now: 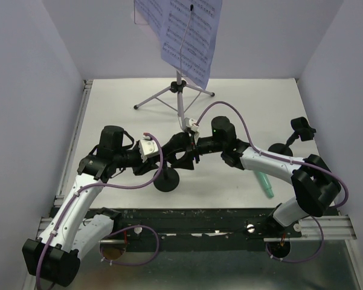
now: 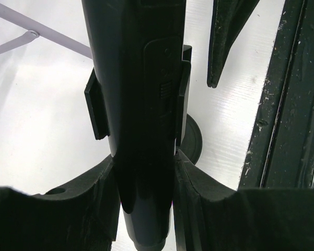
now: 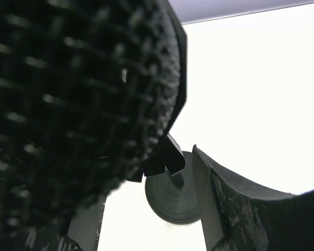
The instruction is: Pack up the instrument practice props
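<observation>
A black microphone (image 2: 141, 78) stands in the clip of a black round-based clip holder (image 1: 167, 183) near the table's middle. My left gripper (image 1: 156, 162) is shut on its handle, and the fingers (image 2: 198, 198) press both sides. My right gripper (image 1: 195, 148) is open around the mesh head (image 3: 78, 94), with one finger (image 3: 235, 209) standing apart from it. The holder's base (image 3: 172, 201) shows below. A second clip holder (image 1: 285, 148) stands at the right, with a teal microphone (image 1: 264, 184) lying near it. The silver tripod pole (image 1: 180, 99) carries white sheet-music pages (image 1: 187, 36) at the back.
A black rail (image 1: 187, 220) runs along the table's near edge. White walls enclose the table on the left, back and right. Purple cables (image 1: 241, 118) loop over both arms. A tripod leg (image 2: 42, 36) lies just beyond the held microphone.
</observation>
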